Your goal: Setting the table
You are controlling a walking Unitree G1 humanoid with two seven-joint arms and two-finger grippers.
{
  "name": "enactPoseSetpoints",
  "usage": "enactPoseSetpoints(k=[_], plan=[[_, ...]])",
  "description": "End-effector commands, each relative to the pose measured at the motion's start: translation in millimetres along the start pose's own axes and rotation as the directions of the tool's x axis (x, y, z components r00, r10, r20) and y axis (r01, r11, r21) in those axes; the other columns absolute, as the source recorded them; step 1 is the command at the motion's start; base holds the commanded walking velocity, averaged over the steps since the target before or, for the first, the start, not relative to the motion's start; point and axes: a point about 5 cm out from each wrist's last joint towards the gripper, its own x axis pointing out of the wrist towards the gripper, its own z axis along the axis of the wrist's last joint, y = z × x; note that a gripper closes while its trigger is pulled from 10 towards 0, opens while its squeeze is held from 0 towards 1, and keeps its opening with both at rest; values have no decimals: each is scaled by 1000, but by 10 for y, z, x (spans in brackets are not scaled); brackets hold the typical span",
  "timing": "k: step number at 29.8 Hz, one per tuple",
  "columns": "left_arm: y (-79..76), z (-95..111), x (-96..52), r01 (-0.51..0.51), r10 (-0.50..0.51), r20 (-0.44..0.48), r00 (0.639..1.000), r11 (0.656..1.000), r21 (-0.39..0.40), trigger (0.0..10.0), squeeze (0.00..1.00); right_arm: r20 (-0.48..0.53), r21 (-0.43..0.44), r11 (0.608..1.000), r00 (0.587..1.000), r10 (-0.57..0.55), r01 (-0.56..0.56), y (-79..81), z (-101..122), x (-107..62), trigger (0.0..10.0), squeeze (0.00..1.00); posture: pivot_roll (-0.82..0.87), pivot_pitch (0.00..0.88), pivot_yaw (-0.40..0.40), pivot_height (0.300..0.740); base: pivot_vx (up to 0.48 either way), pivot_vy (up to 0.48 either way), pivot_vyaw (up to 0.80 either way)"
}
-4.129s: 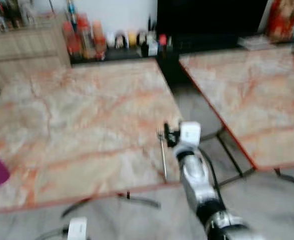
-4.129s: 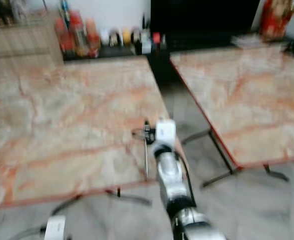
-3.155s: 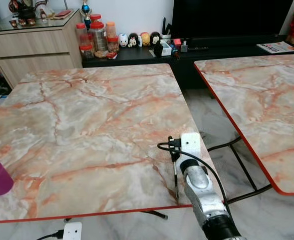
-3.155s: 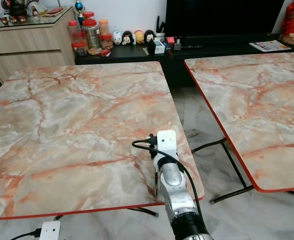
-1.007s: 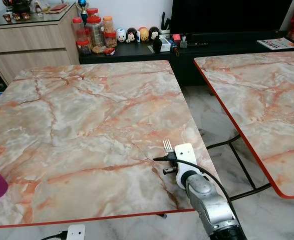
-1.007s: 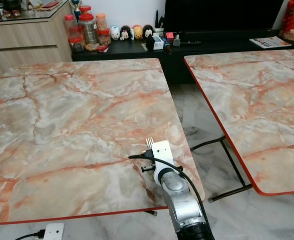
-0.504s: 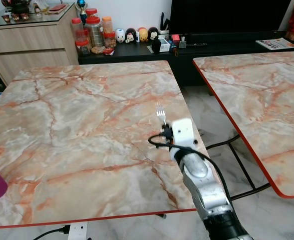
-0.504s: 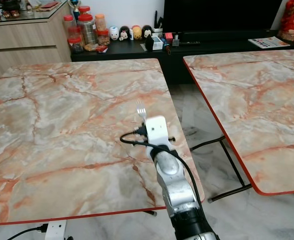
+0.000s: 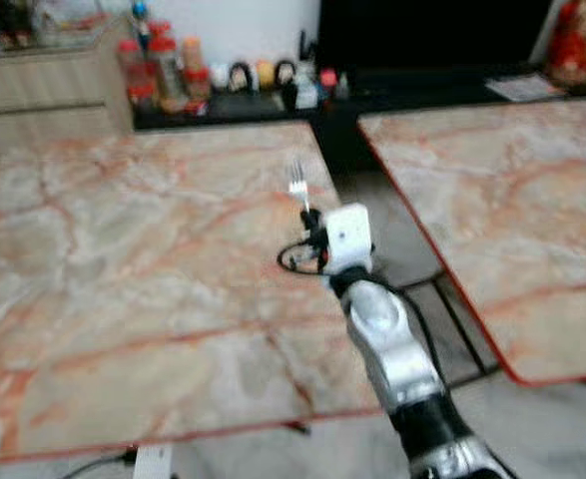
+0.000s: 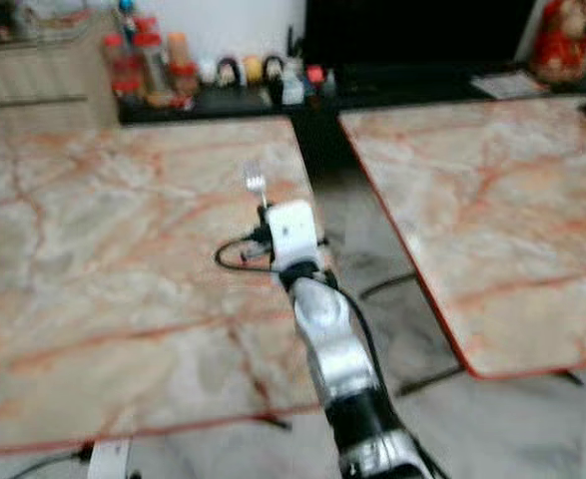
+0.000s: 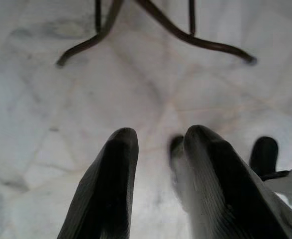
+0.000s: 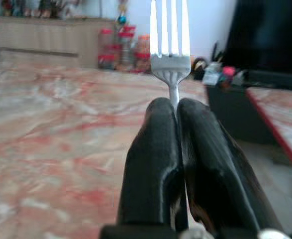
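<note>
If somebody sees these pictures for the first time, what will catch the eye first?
First, the fork: the right gripper is shut on its handle and holds it tines-up above the near marble table, by that table's right side. Next, a second marble table stands to the right across a gap. The left gripper hangs idle over the pale floor.

A home living and dining room: two marble-patterned folding tables (image 9: 153, 249), a wooden sideboard (image 9: 43, 85), a dark television (image 9: 422, 30), and jars and figurines (image 9: 243, 75) on a low black cabinet.
</note>
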Motion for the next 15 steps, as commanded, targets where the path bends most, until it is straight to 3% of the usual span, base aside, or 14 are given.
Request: enactPoseSetpoints(k=[1,15], plan=[[67,-64,-12,-19,19,-25,1000,1000,7,10000,0,21,21,1000,1000,15,-15,74,31,22,10000,0,-27,0,27,740,0,-480,0],[111,-83,-16,-22,23,-31,999,1000,13,10000,0,31,20,1000,1000,-4,3,35,8,25,10000,0,-31,0,44,740,0,-480,0]])
